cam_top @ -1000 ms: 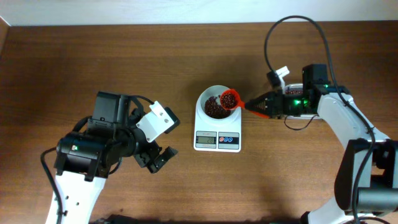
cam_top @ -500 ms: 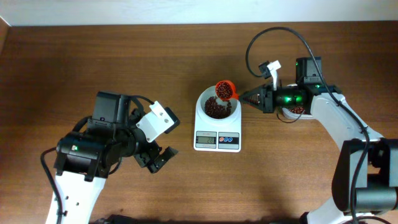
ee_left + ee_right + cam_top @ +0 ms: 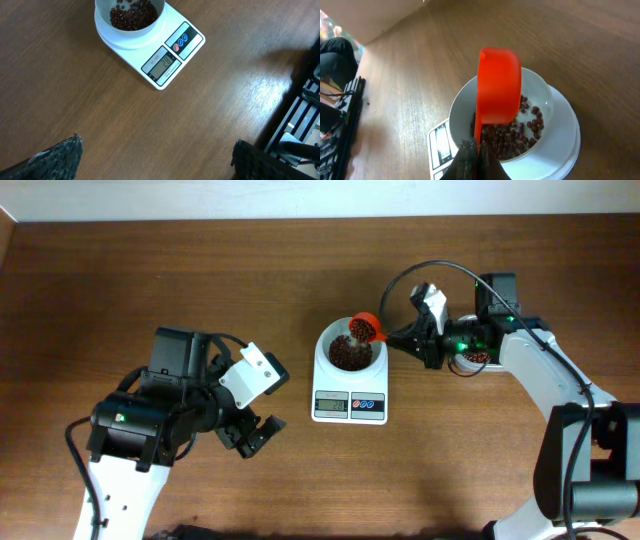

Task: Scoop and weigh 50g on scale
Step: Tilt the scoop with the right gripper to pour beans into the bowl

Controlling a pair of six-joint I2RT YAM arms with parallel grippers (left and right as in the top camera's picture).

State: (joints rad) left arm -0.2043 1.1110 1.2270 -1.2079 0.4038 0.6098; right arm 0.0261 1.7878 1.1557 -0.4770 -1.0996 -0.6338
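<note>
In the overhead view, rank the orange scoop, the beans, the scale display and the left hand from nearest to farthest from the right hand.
1. orange scoop, gripped in the right hand
2. beans, just under the scoop
3. scale display, at the front
4. left hand, open, farthest off

**Scale at mid-worktop, fingers to either side**

The scale (image 3: 349, 406) sits at the middle of the worktop (image 3: 200, 270), with beans (image 3: 348, 356) in its bowl (image 3: 322, 352). The scoop (image 3: 366, 328) hangs over the bowl's far right rim, with the right fingers (image 3: 406, 340) on its handle. The left fingers (image 3: 252, 434) lie well left of the scale, nearer the front.
</note>
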